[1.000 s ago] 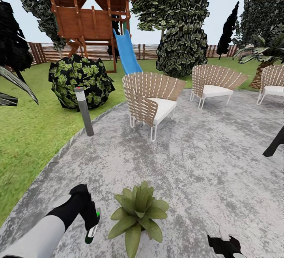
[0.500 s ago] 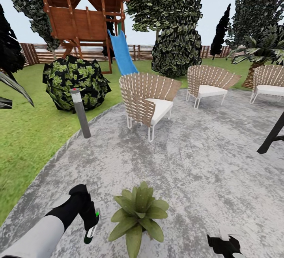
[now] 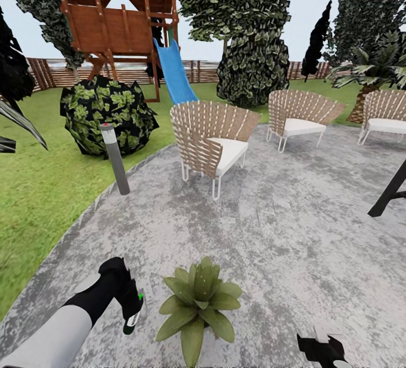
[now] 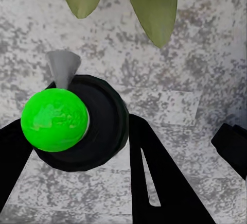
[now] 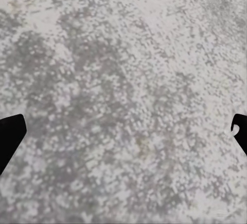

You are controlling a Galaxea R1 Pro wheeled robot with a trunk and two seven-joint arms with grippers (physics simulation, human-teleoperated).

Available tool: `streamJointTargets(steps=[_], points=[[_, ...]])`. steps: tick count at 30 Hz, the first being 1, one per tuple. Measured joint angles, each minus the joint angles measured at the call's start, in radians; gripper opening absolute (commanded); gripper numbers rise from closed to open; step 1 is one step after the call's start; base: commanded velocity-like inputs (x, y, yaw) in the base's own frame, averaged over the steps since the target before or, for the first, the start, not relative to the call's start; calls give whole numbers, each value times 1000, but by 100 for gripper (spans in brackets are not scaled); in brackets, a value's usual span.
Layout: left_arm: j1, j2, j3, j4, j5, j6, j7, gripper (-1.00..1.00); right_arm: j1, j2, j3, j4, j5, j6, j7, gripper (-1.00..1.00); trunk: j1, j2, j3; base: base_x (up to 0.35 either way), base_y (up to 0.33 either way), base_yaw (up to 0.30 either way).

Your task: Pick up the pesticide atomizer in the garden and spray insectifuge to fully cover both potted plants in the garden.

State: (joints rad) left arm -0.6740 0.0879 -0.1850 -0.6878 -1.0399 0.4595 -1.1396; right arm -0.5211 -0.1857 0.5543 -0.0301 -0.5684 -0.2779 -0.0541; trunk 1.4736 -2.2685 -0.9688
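On the round grey paved patio (image 3: 293, 227), near the bottom of the head view, a potted plant (image 3: 197, 303) is sitting with its pointed green leaves spreading outward; its pot is hidden under them. Just to its left, the left gripper (image 3: 131, 307) is gripping the pesticide atomizer (image 3: 132, 317), a slim dark bottle with a white label and a green-lit top, and holding it tilted close beside the plant without touching the leaves. From the left wrist camera the left gripper (image 4: 77, 147) is showing its black fingers (image 4: 159, 177) pressing against the sides of the atomizer (image 4: 77, 123), whose bright green cap and small grey nozzle are facing the camera, with three leaves of the plant (image 4: 152, 5) hanging just beyond it over the paving.

At the lower right edge of the head view the right gripper (image 3: 322, 351) is hovering low over the patio, well apart from the plant. Its wrist camera is looking straight at bare mottled paving (image 5: 123, 100), with the right gripper (image 5: 123, 134) standing wide apart and holding nothing.

Farther back, woven chairs (image 3: 211, 140) with white cushions are standing on the patio, a grey bollard light (image 3: 115, 158) is rising at the lawn's edge, and a wooden play tower (image 3: 113, 18) with a blue slide is standing before the slatted fence (image 3: 51, 72).
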Motion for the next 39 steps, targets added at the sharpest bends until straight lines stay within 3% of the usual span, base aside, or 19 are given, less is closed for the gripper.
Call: streamJointTargets(steps=[10,17,29,39], points=[[0,-5,0,-41,0,1,-5,-100,0,-22,-31,-30,-1,3,0,100,0,0,-16,0,0,0],[8,-3,0,-39,0,4,-5,-100,0,-22,-55,-29,1,3,2,100,0,0,-22,18,52,0],[10,0,4,-38,0,7,-1,-100,0,-21,-59,-23,1,3,2,100,0,0,-22,42,97,0],[10,5,5,-38,0,7,-1,-100,0,-21,-59,-22,1,3,2,100,38,-70,-67,0,0,0]])
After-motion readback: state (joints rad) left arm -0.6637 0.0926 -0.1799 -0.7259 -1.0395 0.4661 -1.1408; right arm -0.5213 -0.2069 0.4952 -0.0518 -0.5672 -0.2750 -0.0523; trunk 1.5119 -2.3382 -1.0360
